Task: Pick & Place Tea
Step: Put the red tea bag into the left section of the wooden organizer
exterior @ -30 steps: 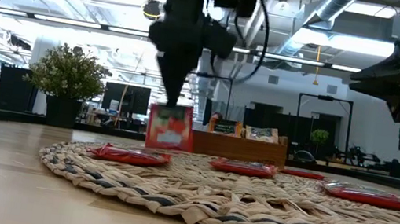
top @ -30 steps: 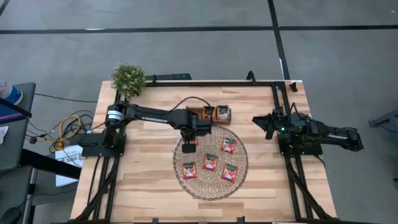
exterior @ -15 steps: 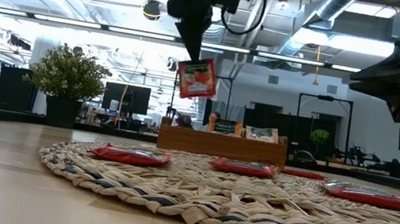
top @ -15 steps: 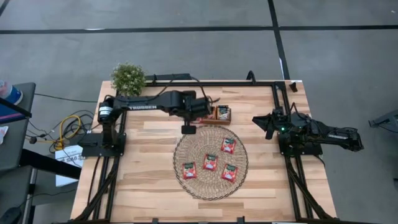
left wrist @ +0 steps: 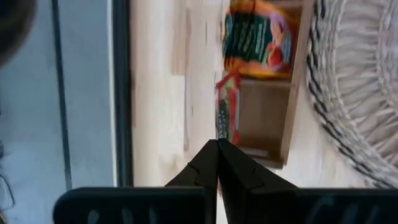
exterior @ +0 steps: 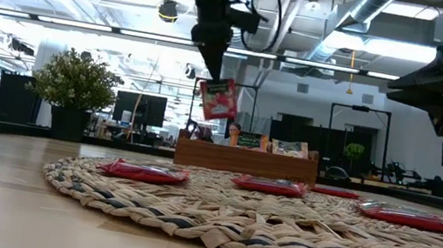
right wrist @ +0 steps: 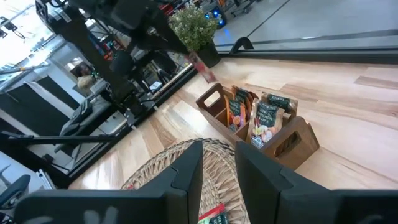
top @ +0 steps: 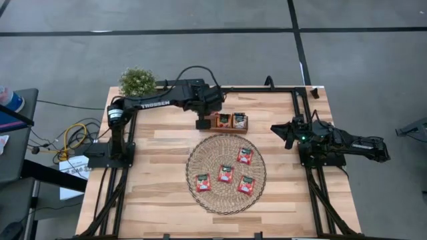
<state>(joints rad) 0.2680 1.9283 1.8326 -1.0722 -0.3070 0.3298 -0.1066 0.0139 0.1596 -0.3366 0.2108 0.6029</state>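
the left tool point(exterior: 210, 68) pinches a flat red sachet point(exterior: 218, 99) with a dark label, dangling at 12 o'clock from the mat point(top: 225, 173); right tool point(top: 285, 135) idle, slightly parted.

The high camera looks straight down on the whole table point(top: 160, 143) and both arms. The low camera sits at tabletop height near the mat point(exterior: 277, 220), facing level across to the tray point(exterior: 247, 159) and the room behind. Each wrist camera looks past its own fingers toward that tray, which all four views share.
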